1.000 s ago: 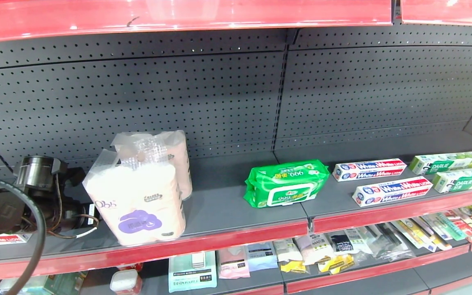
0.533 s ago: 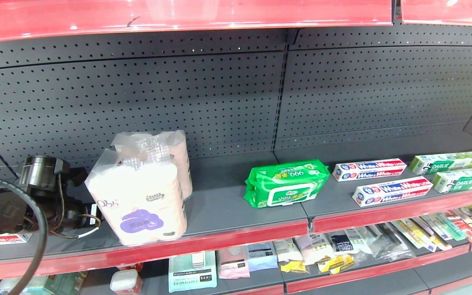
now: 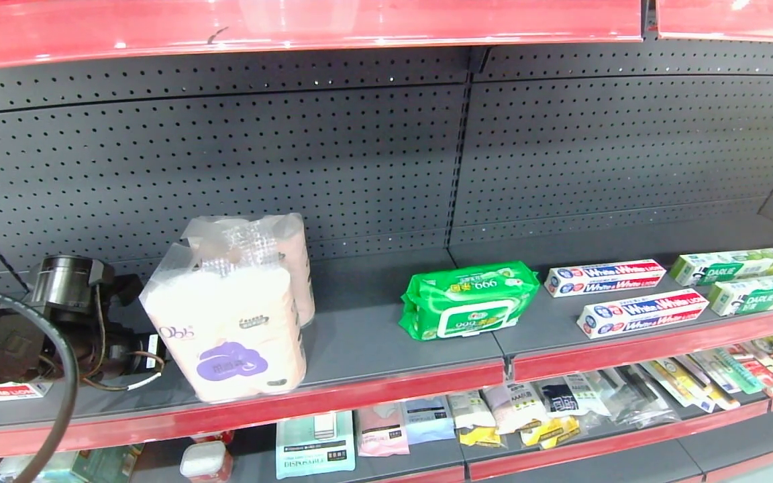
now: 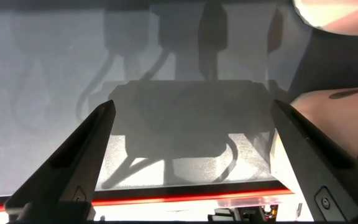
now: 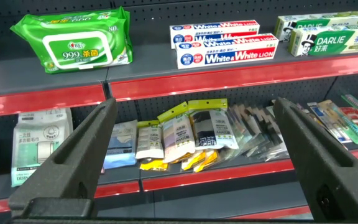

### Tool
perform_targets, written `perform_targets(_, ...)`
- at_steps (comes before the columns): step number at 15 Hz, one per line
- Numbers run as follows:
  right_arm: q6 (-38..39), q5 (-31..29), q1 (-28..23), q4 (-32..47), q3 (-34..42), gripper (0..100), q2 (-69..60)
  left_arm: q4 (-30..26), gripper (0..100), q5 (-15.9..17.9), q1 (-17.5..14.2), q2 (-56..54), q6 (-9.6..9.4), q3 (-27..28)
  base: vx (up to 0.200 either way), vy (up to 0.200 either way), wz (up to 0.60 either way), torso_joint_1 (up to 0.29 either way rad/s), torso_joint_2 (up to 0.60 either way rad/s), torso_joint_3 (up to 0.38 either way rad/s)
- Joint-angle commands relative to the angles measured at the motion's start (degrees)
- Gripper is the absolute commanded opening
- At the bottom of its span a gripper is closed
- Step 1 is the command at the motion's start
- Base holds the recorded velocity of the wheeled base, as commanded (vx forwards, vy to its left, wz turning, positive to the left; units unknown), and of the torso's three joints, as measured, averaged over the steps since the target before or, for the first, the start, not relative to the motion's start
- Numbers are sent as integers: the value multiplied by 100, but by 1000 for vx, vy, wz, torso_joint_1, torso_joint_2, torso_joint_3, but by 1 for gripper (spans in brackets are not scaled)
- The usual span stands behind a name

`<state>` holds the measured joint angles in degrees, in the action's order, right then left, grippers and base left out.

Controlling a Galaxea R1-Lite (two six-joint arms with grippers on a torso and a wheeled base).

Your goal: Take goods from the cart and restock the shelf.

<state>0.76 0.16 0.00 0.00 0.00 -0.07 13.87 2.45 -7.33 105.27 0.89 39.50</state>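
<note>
Seen from the head, the left arm (image 3: 58, 322) lies on the shelf (image 3: 393, 386) at its left end. The toilet-roll pack (image 3: 232, 329) stands upright just beside it, toward the robot's right, at the red front lip, with a second pack (image 3: 292, 261) close behind. At the left wrist, the left gripper (image 4: 192, 109) is spread wide over bare shelf, holding nothing. The pack's peach side lies outside one finger, and I cannot tell whether they touch. At the right wrist, the right gripper (image 5: 196, 102) is likewise parted and empty, facing the green wipes (image 5: 73, 40) and toothpaste boxes (image 5: 225, 53). The pack looks placed, so the nearer left arm should likely move off sideways to the left, away from it.
</note>
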Motion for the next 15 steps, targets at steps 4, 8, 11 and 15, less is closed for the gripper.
perform_targets(4,-5,2,0,0,0,100,7,-95,100,-25,-524,-920,-449,-83,0,0,0,0,0,0)
perform_targets(8,4,2,0,0,0,100,7,-570,100,221,-972,-2933,-889,-285,0,0,0,0,0,0)
perform_targets(11,-5,2,0,0,0,100,7,-1132,100,608,-586,-5490,-906,-742,0,0,0,0,0,0)
perform_targets(15,4,2,0,0,0,100,7,-2090,100,449,284,-8312,-924,-1752,0,0,0,0,0,0)
